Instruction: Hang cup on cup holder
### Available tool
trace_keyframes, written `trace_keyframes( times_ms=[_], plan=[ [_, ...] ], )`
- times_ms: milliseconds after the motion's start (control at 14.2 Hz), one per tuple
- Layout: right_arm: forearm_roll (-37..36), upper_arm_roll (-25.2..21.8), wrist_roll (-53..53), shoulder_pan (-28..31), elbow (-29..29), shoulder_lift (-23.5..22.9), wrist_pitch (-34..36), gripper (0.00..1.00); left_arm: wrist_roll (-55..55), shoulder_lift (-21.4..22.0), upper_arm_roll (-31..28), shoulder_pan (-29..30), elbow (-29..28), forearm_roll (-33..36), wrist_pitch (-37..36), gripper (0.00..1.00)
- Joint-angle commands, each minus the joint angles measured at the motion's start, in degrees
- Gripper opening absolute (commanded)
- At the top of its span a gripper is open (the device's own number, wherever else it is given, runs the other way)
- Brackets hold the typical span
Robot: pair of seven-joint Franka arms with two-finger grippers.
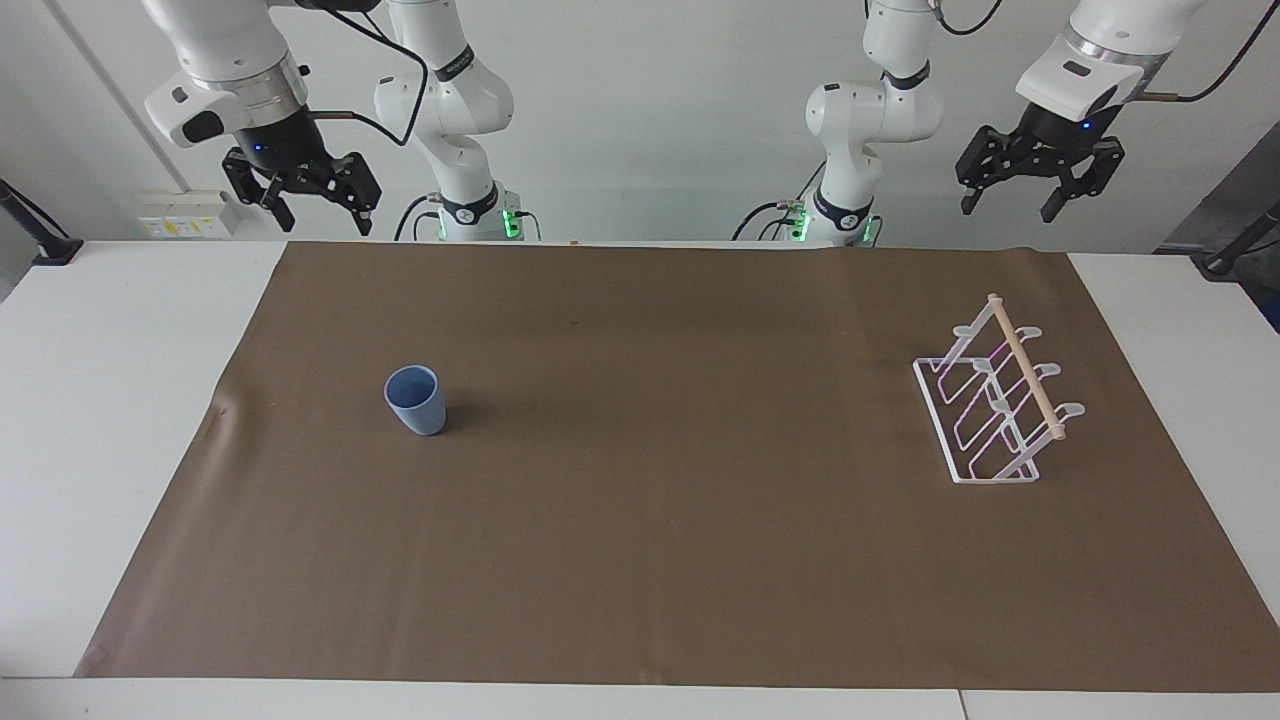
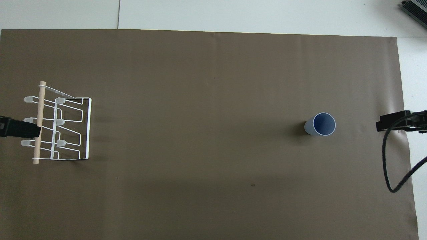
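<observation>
The light-blue cup (image 1: 416, 400) stands upright, mouth up, on the brown mat toward the right arm's end of the table; it also shows in the overhead view (image 2: 321, 124). The white wire cup holder (image 1: 1022, 362) with its wooden rod stands toward the left arm's end and holds nothing; it also shows in the overhead view (image 2: 40, 103). My right gripper (image 1: 322, 215) hangs open and empty, high above the mat's end nearer the cup. My left gripper (image 1: 1008, 208) hangs open and empty, high up at the cup holder's end. Only their tips show in the overhead view: left gripper (image 2: 20, 129), right gripper (image 2: 397, 121).
A brown mat (image 1: 640, 520) covers most of the white table. A black cable (image 2: 388, 166) loops down from the right gripper. Both arm bases stand at the table's edge by the robots.
</observation>
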State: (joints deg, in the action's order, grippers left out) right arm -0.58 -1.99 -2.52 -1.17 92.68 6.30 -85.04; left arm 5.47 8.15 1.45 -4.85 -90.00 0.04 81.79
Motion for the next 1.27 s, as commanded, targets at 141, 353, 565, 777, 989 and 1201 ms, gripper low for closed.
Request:
trace_keyframes(
  times_ms=[141,353,565,777,989,1201],
  plan=[
    [1.3,0.3,0.5,1.0,3.2,2.2,-0.9,1.0,-0.6,2.4,0.0,-0.2,-2.9,0.2,0.1,1.0],
    [1.3,-0.3,0.3,1.3,4.0,2.5,-1.0,1.0,-0.6,2.4,0.0,-0.2,-2.9,0.2,0.2,1.0],
    [0.4,-0.3,0.8,1.0,6.6,4.0,-3.4,1.0,-0.8,2.4,-0.1,-0.1,-2.8,0.2,0.3,1.0],
    [0.4,-0.2,0.8,0.8,6.0,3.6,-3.2,1.0,-1.1,2.3,-0.1,0.0,-2.2,0.2,1.2,1.0],
    [0.2,-0.1,0.9,0.7,6.0,3.4,-5.1,1.0,-1.0,2.4,-0.1,-0.1,-2.4,0.2,1.2,1.0],
    [0.1,-0.1,1.4,1.2,2.9,0.6,-4.4,1.0,-0.8,2.3,-0.1,0.4,-2.3,0.2,1.5,1.0]
  ],
)
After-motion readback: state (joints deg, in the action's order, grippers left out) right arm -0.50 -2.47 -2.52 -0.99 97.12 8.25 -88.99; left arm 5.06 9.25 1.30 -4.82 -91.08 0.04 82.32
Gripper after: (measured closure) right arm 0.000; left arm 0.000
